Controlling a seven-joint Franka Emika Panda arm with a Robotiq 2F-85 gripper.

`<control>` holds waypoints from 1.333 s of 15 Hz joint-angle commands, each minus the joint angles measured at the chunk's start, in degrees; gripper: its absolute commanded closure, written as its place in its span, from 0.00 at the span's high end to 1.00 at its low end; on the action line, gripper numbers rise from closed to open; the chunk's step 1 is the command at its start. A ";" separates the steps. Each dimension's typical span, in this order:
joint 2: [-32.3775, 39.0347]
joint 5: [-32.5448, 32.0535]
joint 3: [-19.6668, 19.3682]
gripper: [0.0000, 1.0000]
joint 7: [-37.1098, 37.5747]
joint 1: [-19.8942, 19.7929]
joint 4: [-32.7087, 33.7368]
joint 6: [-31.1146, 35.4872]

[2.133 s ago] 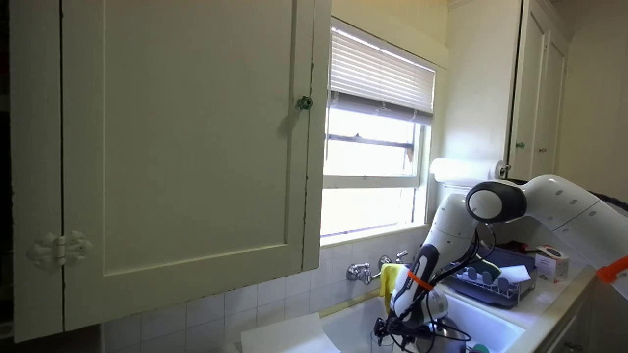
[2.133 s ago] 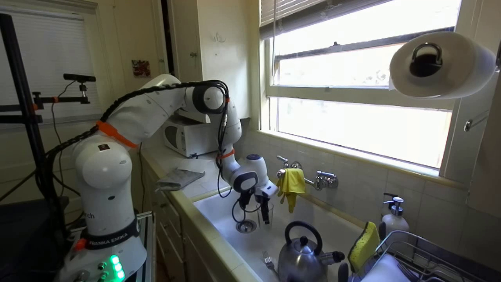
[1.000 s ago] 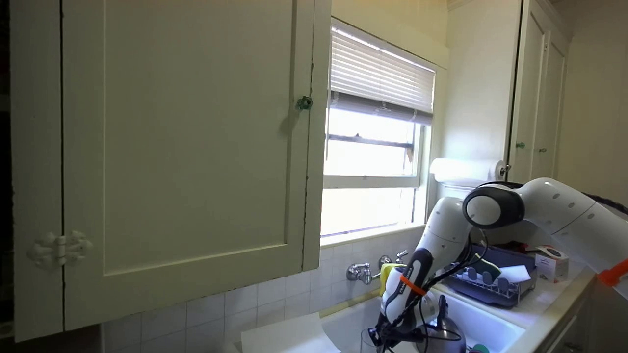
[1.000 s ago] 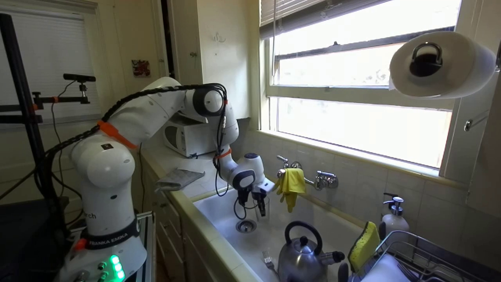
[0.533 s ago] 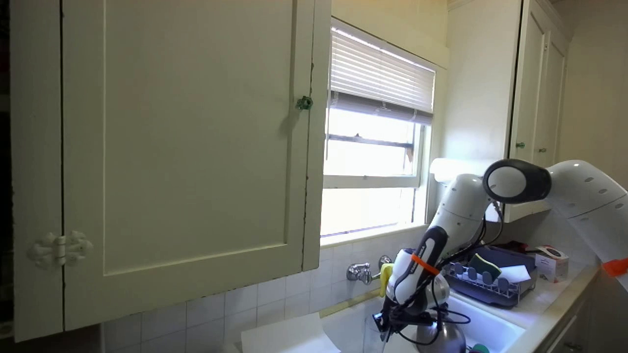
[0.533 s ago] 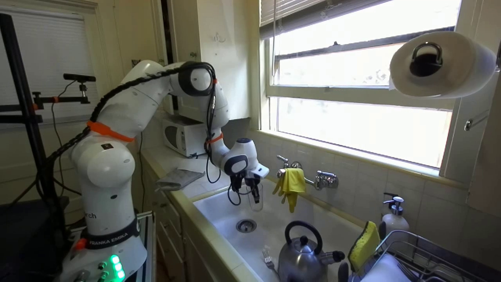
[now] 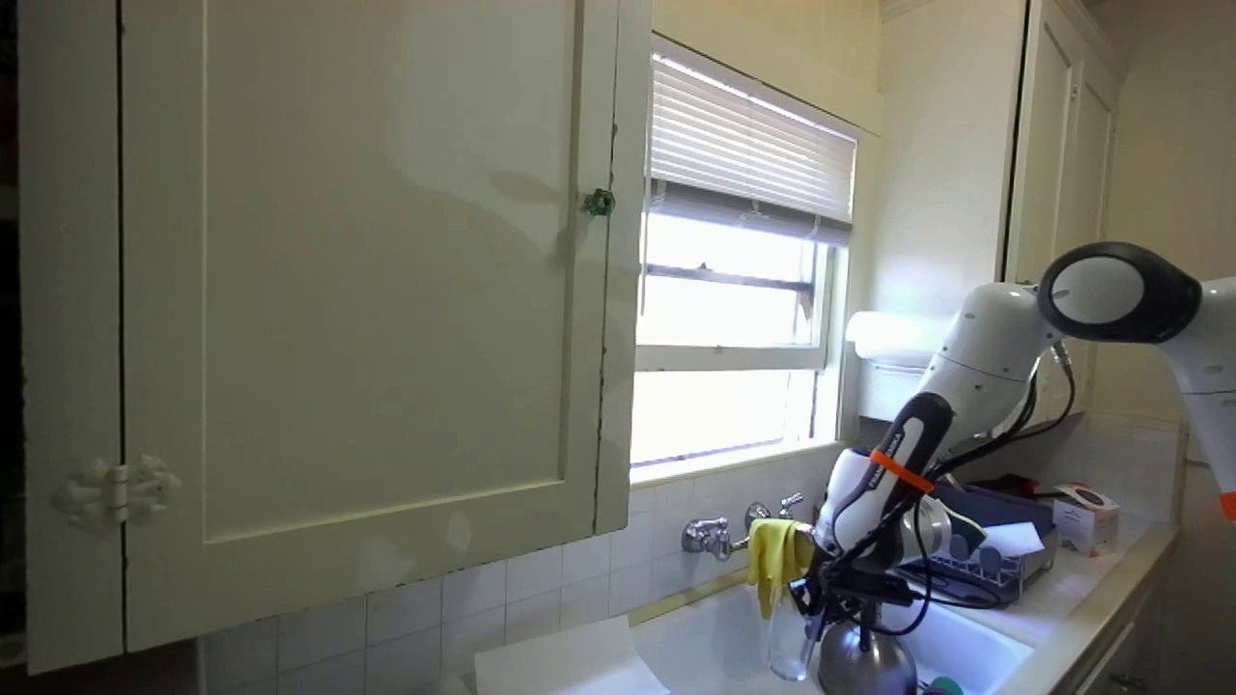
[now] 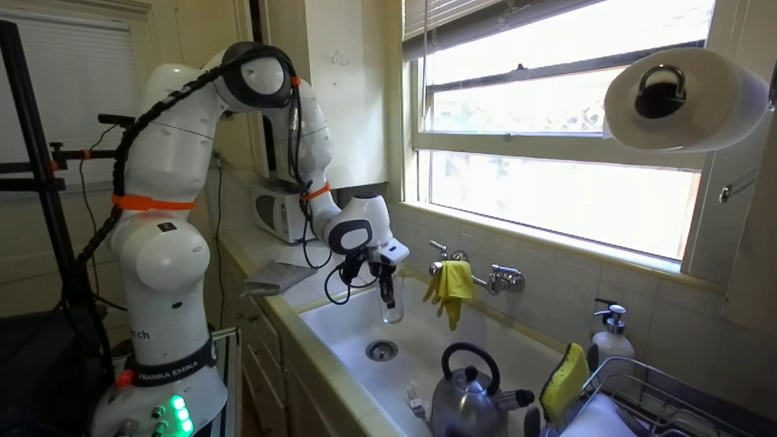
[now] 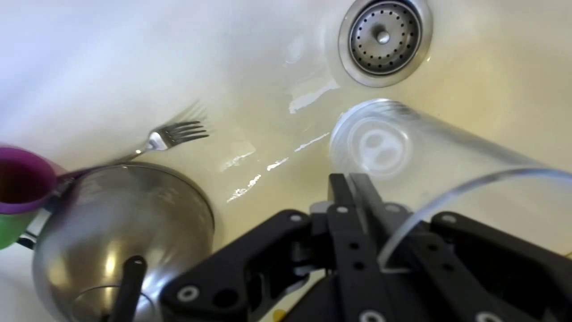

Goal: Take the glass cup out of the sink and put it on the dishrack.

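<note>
One glass cup point(image 9: 447, 152) hangs pinched by its wall in your nearly closed gripper point(image 9: 350, 181), over the sink point(image 9: 250, 58) toward the end edge by the drain point(image 9: 384, 38), presumably to clear the kettle point(image 8: 467, 397).

Glass cup point(image 9: 440, 154): in my gripper point(image 9: 351, 181), over sink point(image 8: 522, 355)
Kettle point(image 8: 470, 403): in sink, beside fork point(image 8: 416, 405)
Dishrack point(image 7: 1009, 582): beside sink
</note>
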 commanded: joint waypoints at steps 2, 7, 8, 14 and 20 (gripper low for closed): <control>-12.98 -0.24 -5.80 0.02 8.56 2.57 -11.92 -1.21; -13.83 -0.90 -8.87 0.08 10.77 1.51 -14.20 -0.55; -15.06 -1.06 -9.65 0.08 11.14 1.50 -15.26 -0.56; -14.64 -2.24 -11.02 0.02 13.97 1.14 -15.20 1.60; -11.63 -3.50 -19.57 0.02 16.55 0.45 -13.88 6.41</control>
